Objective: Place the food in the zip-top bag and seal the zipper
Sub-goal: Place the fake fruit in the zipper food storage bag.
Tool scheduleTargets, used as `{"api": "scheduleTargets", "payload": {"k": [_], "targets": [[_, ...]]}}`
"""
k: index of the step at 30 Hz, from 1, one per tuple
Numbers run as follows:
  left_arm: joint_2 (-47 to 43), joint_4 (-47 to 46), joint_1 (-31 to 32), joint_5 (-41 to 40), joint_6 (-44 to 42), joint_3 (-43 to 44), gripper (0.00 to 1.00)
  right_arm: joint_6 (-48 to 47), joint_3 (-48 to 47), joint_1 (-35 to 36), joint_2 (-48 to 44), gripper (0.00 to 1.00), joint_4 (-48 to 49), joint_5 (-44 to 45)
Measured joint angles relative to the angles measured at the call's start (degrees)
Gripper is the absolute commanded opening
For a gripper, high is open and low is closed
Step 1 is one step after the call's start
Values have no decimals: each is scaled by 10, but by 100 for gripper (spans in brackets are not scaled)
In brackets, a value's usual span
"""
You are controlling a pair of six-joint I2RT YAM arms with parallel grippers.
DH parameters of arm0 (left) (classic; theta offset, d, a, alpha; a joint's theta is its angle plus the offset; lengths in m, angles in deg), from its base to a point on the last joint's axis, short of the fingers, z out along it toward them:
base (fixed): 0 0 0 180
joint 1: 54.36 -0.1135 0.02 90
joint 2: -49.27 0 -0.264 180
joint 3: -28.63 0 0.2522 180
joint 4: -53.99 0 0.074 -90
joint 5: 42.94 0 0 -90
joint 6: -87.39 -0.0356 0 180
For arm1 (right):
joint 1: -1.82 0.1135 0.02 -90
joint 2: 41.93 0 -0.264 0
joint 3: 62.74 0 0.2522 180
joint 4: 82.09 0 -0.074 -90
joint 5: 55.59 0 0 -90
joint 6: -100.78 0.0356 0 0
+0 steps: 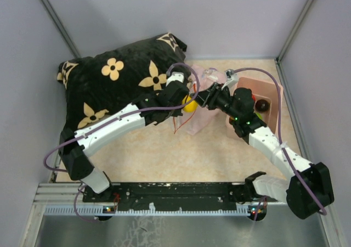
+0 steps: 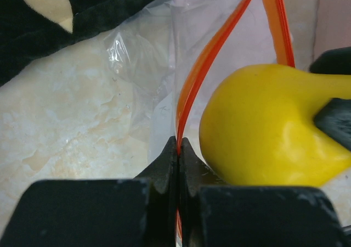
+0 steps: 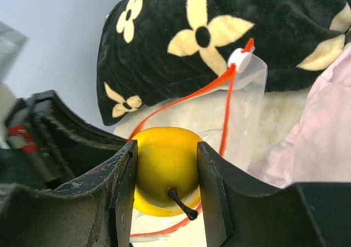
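Observation:
A yellow toy pear (image 3: pixel 164 159) is gripped between the fingers of my right gripper (image 3: pixel 164 151), right at the mouth of the clear zip-top bag (image 3: pixel 248 101). The bag's orange-red zipper (image 3: pixel 226 112) loops open around the pear, with a white slider (image 3: pixel 239 59) at its far end. My left gripper (image 2: pixel 179 144) is shut on one lip of the zipper (image 2: pixel 189 93), just left of the pear (image 2: pixel 258 132). In the top view both grippers (image 1: pixel 185 96) (image 1: pixel 205 99) meet over the pear (image 1: pixel 190 105). A red fruit (image 1: pixel 248 97) and a dark brown fruit (image 1: pixel 263 105) lie in the pink bin.
A large black pillow with cream flowers (image 1: pixel 118 79) fills the back left, close behind the bag. The pink bin (image 1: pixel 274 93) stands at the right near the wall. A pale pink cloth (image 1: pixel 198 122) lies under the bag area.

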Motion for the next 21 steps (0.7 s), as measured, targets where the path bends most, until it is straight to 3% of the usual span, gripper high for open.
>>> {"api": "scheduleTargets", "payload": {"k": [10,21], "targets": [[-62,-47,0,10,11,-40,0,-32,10,15,16,2,-20,22],[-86,-84,0,37,30,-89,0,-84,-47,79,55,55,-104,74]]}}
